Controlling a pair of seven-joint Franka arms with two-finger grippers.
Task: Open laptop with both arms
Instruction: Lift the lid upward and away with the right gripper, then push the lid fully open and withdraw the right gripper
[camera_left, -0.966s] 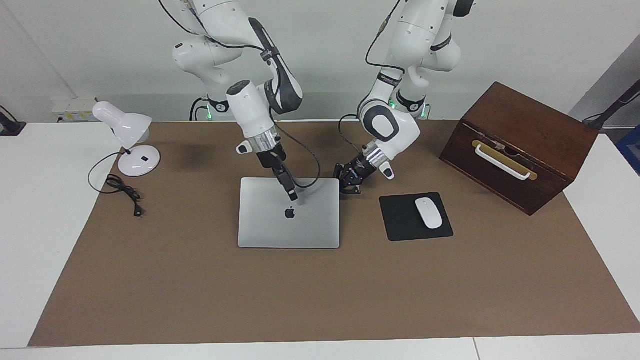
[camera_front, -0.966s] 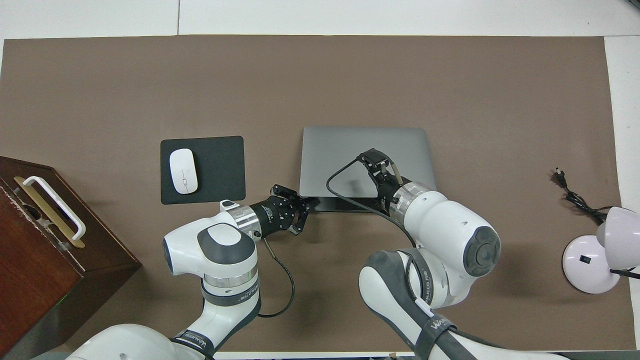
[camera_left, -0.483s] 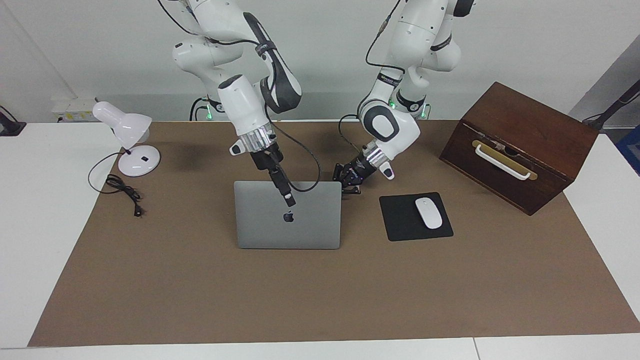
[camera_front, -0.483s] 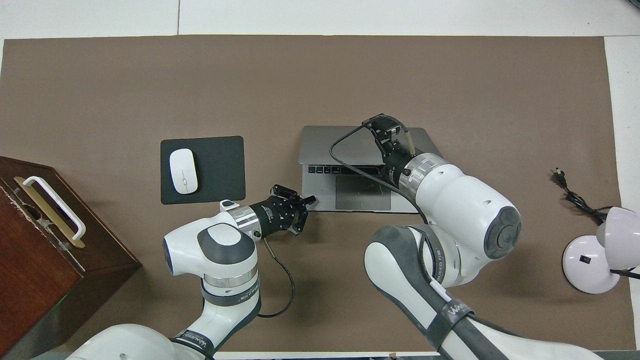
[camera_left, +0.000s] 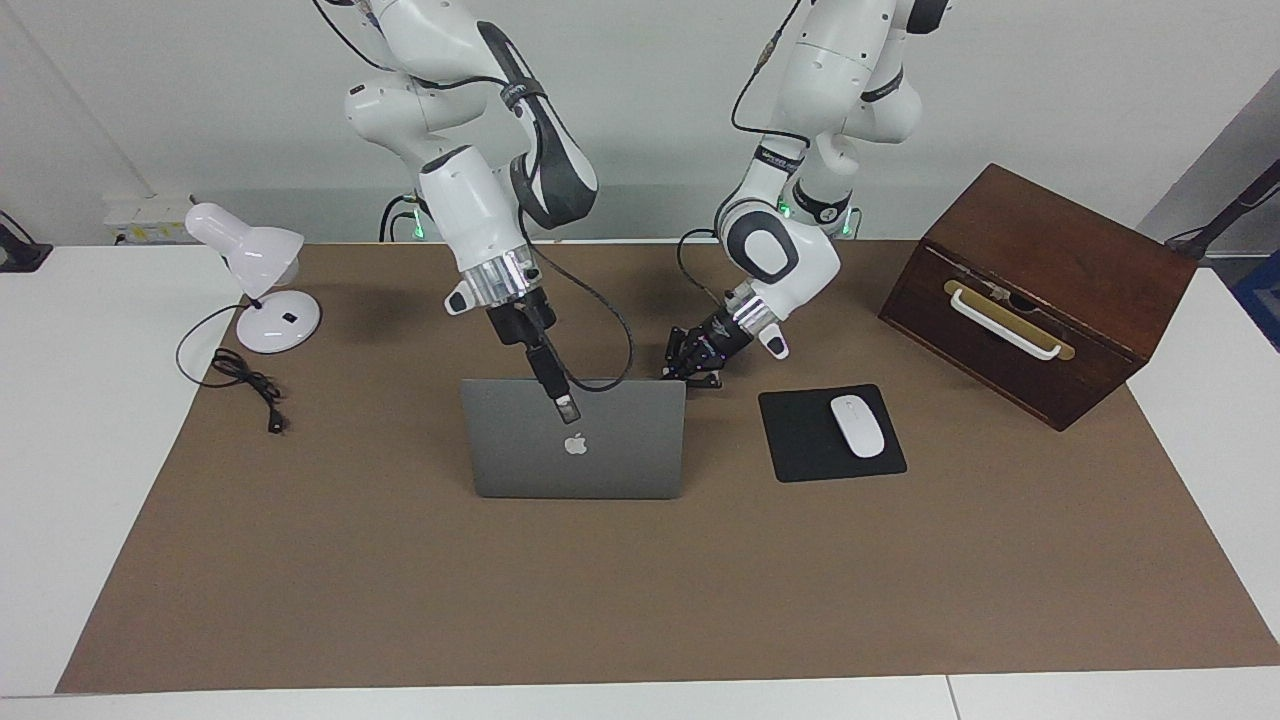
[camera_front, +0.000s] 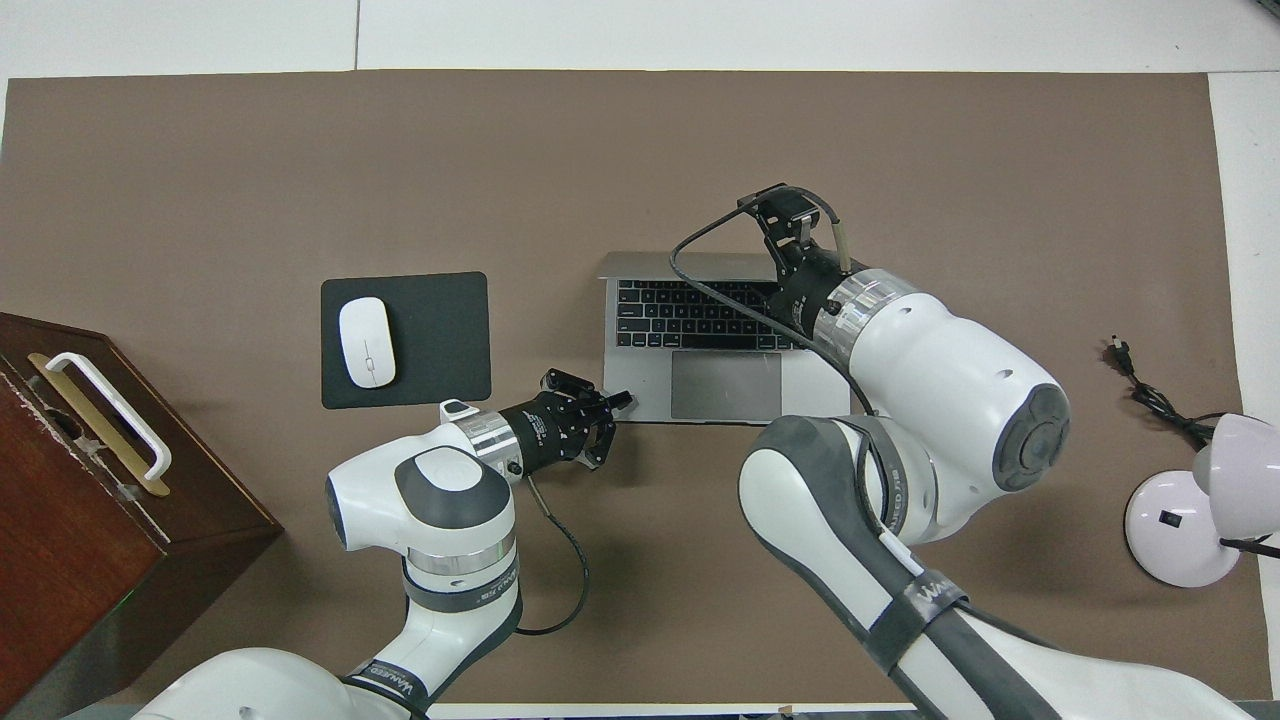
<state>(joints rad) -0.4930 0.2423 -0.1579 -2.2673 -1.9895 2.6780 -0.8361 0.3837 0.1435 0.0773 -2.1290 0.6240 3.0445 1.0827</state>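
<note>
The laptop (camera_left: 574, 440) stands in the middle of the brown mat (camera_left: 640, 580), beside the black mouse pad (camera_left: 830, 432) with the white mouse (camera_left: 857, 425). Its lid is raised almost upright, and in the overhead view I see the keyboard (camera_front: 690, 313) and trackpad (camera_front: 725, 385), so I judge the opening is mostly done; maybe only a little more tilt is left.

My right gripper (camera_left: 564, 403) is at the top edge of the lid, not grasping it. My left gripper (camera_left: 692, 365) is at the corner of the base nearest the robots; I cannot tell if it is clenched.

The lid shows an apple logo (camera_left: 574, 443). My left arm's wrist band carries writing that I cannot read surely.
</note>
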